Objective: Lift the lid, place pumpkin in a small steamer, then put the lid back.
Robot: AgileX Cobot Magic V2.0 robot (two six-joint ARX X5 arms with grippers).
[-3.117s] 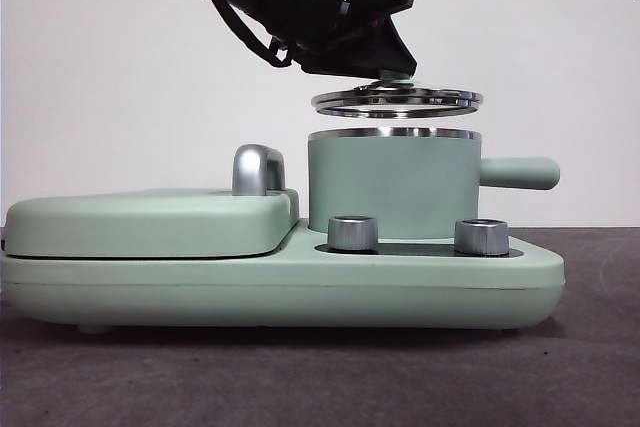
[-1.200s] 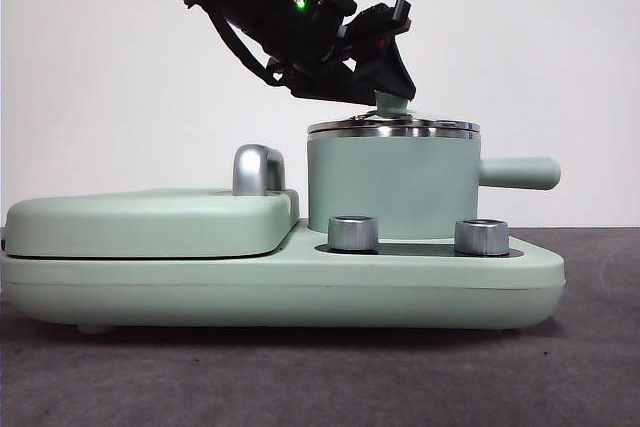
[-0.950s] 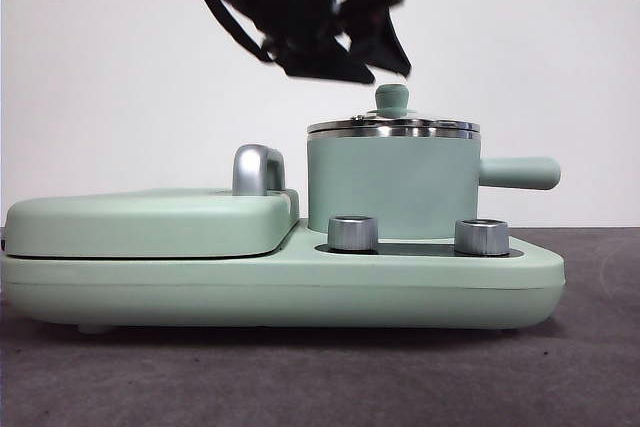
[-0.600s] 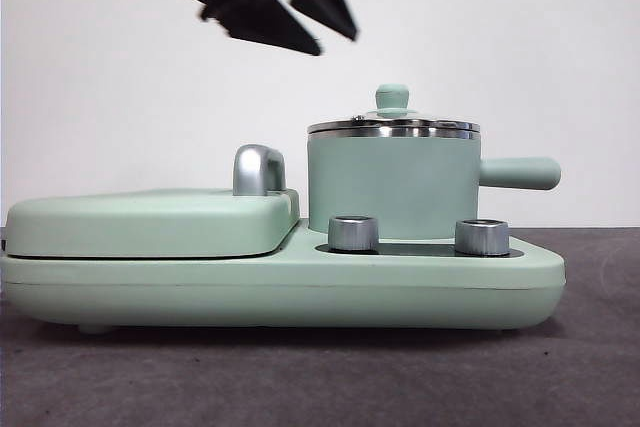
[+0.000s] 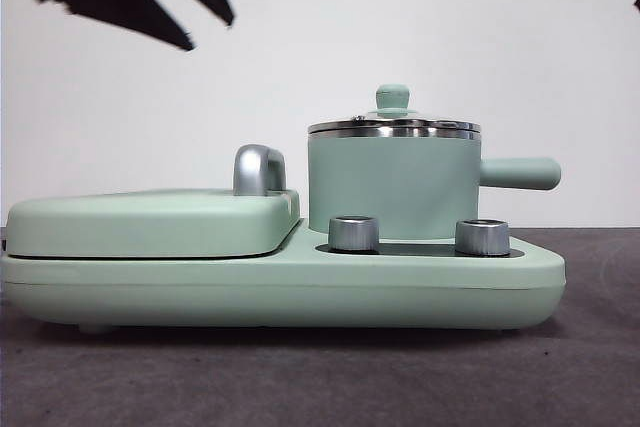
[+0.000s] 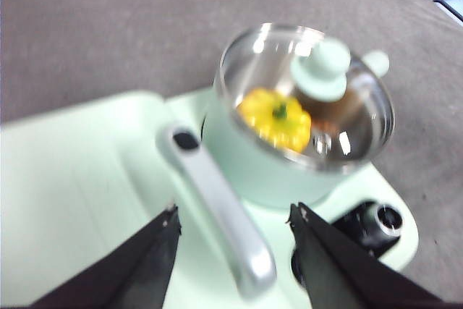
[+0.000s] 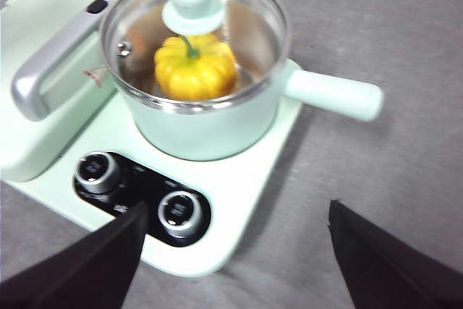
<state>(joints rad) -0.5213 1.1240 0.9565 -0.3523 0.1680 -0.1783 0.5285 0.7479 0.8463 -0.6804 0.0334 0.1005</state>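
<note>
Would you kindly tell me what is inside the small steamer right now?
Through the glass lid, the pumpkin sits inside the small steamer. The lid's knob hides part of the interior, and the front view shows nothing inside.

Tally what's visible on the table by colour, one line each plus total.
Mint green: 3, the small steamer, the flat cover, the appliance base
Clear glass, mint knob: 1, the lid
Yellow-orange: 1, the pumpkin
Silver: 2, the knobs
Total: 7

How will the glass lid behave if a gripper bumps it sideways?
The lid probably slides rather than tips: it lies flat on the small steamer. It looks like glass, so likely fragile. Its small knob may slip between jaws.
</note>
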